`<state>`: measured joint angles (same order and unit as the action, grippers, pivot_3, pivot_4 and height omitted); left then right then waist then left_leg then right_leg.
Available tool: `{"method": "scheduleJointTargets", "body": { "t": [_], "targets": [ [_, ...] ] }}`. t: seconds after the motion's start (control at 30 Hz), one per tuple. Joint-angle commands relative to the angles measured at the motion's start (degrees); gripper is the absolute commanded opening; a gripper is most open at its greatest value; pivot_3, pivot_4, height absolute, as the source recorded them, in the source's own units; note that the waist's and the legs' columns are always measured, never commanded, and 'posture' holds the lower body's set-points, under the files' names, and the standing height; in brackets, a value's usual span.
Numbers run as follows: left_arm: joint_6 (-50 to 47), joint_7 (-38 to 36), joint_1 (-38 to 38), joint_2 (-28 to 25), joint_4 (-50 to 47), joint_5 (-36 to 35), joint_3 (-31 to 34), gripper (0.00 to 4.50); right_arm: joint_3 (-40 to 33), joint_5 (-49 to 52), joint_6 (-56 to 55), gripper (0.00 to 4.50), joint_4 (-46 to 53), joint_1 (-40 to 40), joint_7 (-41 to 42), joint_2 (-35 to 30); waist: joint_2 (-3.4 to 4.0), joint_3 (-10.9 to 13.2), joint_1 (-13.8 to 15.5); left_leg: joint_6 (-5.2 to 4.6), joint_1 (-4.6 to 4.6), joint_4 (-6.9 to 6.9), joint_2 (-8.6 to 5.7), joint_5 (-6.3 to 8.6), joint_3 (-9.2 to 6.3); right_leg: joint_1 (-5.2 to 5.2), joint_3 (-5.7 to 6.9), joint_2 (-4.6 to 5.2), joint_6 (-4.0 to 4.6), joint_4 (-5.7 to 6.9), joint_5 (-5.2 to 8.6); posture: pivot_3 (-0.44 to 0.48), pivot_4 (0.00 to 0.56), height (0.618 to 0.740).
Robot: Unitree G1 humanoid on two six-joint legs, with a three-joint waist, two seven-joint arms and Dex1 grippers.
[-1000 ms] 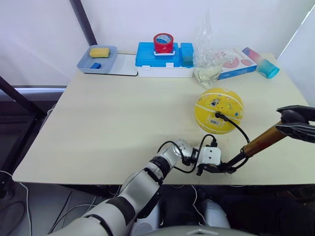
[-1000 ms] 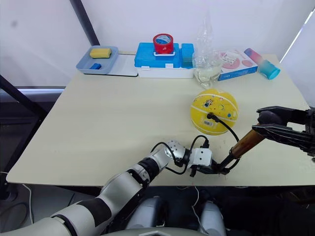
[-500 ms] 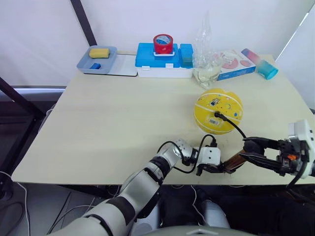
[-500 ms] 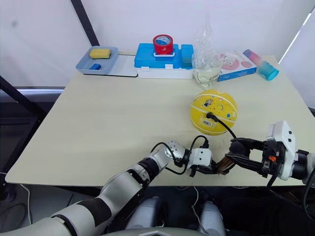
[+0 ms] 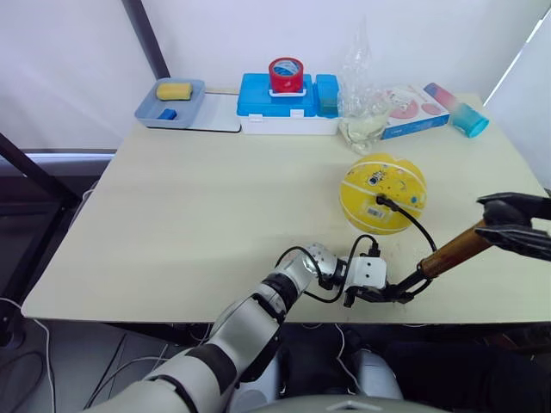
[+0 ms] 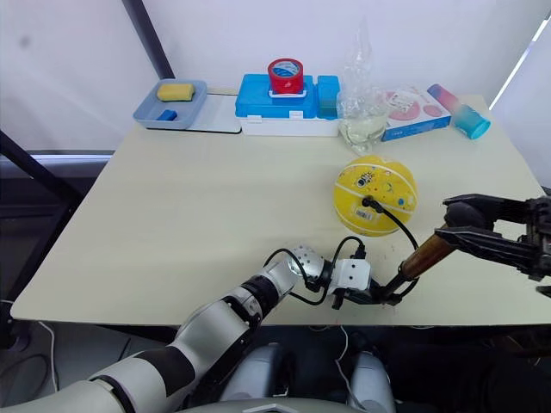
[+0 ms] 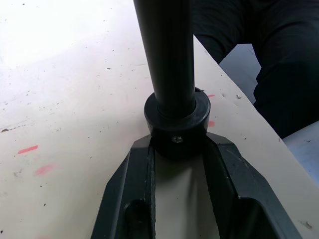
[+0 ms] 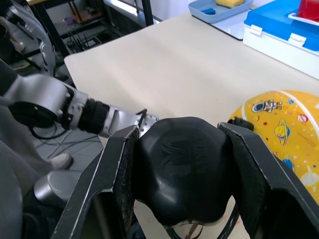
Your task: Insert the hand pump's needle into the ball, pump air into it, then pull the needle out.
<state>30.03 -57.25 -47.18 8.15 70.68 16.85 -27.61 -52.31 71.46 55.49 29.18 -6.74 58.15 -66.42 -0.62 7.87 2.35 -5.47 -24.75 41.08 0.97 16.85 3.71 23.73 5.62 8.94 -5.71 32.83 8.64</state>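
Near the table's front edge, all places given relative to the ball:
Table (image 5: 189, 215): beige top, carries the ball.
Left gripper (image 5: 398, 295): in front of the ball, low on the table; fingers clamped on the black base cap of the hand pump (image 5: 455, 250).
Ball (image 5: 382, 194): yellow, printed, resting right of table centre; black hose (image 5: 413, 221) plugged into its front face.
Hand pump: bronze barrel rising from in front of the ball up to its right.
Right gripper (image 6: 455, 222): right of the ball; fingers closed around the pump's black handle knob (image 8: 182, 167).
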Motion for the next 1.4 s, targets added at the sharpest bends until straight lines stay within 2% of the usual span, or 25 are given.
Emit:
{"method": "scheduleJointTargets", "body": {
  "t": [0.03, 0.1, 0.3, 0.47, 0.6, 0.8, 0.97, 1.1, 1.27, 1.4],
  "targets": [
    [-1.6, 0.3, -0.3, 2.1, 2.5, 2.7, -1.6, 0.91, -4.1, 1.8, 0.8, 2.00, -2.0, 3.7, -1.9, -2.0, 0.03, 0.0, 0.0, 0.00, 0.01, 0.01, 0.00, 0.00, 0.02, 0.00, -0.01, 0.00, 0.00, 0.01, 0.00, 0.000, 0.150, 0.729],
    [-1.6, 0.3, -0.4, 2.0, 2.5, 2.8, -1.6, 0.91, -1.5, 0.8, 0.8, 2.00, -0.8, 3.2, -2.0, -1.1, 0.03, 0.0, 0.0, 0.00, 0.02, 0.01, 0.00, 0.00, 0.02, 0.00, -0.01, 0.01, 0.00, 0.02, 0.00, 0.000, 0.150, 0.729],
    [-1.5, 0.2, -0.5, 2.1, 2.5, 2.8, -1.6, 0.90, 10.8, -7.6, -3.1, 2.00, 5.6, -4.9, 0.1, 5.1, -0.11, -0.1, 0.0, 0.00, 0.05, 0.01, 0.01, 0.00, 0.01, -0.03, -0.01, -0.01, -0.01, 0.03, 0.00, 0.000, 0.150, 0.729],
    [-1.5, 0.4, -0.7, 2.1, 2.5, 2.9, -1.6, 0.90, 22.5, -17.2, -11.0, 2.00, 5.2, -8.6, -0.1, 11.6, -0.35, -0.3, 0.0, 0.00, 0.06, 0.01, 0.03, 0.00, -0.02, -0.04, 0.01, -0.05, -0.01, 0.05, 0.01, 0.000, 0.150, 0.729],
    [-1.6, 0.4, -0.7, 2.1, 2.6, 3.0, -1.5, 0.90, 25.6, -21.3, -15.3, 2.00, 2.7, -9.3, -0.7, 14.9, -0.34, -0.3, 0.0, 0.00, 0.08, 0.01, 0.02, -0.01, -0.02, -0.05, 0.01, -0.06, -0.01, 0.06, 0.00, 0.000, 0.150, 0.729],
    [-1.5, 0.3, -0.6, 2.2, 2.5, 3.0, -1.6, 0.90, 17.1, -14.9, -13.5, 2.00, 2.2, -6.6, 0.9, 12.2, -0.17, -0.2, 0.0, 0.00, 0.06, 0.01, 0.02, -0.01, -0.02, -0.03, 0.01, -0.05, 0.00, 0.05, 0.00, 0.000, 0.150, 0.729],
    [-1.5, 0.3, -0.6, 2.1, 2.6, 3.0, -1.5, 0.90, 5.5, -4.4, -6.6, 2.00, 0.0, -1.7, 1.1, 5.2, 0.00, -0.2, 0.0, 0.00, 0.07, 0.01, 0.01, -0.01, -0.01, -0.04, 0.01, -0.04, 0.00, 0.04, 0.00, 0.000, 0.150, 0.729],
    [-1.5, 0.4, -0.5, 2.1, 2.6, 3.0, -1.5, 0.90, -0.4, 0.2, -1.8, 2.00, -2.3, 1.6, 0.1, 0.6, -0.02, -0.2, 0.0, 0.00, 0.05, 0.01, 0.02, -0.01, -0.03, -0.04, 0.02, -0.03, 0.01, 0.03, 0.00, 0.000, 0.150, 0.729],
    [-1.5, 0.4, -0.5, 2.3, 2.6, 3.0, -1.4, 0.90, -4.6, 3.4, 3.5, 2.00, -6.1, 5.8, 0.1, -4.4, 0.00, -0.1, 0.0, 0.00, 0.05, 0.01, 0.01, -0.01, 0.00, -0.02, -0.01, -0.01, 0.01, 0.04, 0.00, 0.000, 0.150, 0.729],
    [-1.5, 0.5, -0.3, 2.4, 2.5, 3.0, -1.5, 0.90, -3.8, 3.9, 7.1, 2.00, -4.4, 5.0, 0.7, -3.8, 0.02, -0.1, 0.0, 0.00, -0.01, 0.01, 0.01, -0.01, 0.01, 0.04, -0.01, -0.01, 0.01, 0.04, -0.01, 0.000, 0.150, 0.729]
  ]
}}
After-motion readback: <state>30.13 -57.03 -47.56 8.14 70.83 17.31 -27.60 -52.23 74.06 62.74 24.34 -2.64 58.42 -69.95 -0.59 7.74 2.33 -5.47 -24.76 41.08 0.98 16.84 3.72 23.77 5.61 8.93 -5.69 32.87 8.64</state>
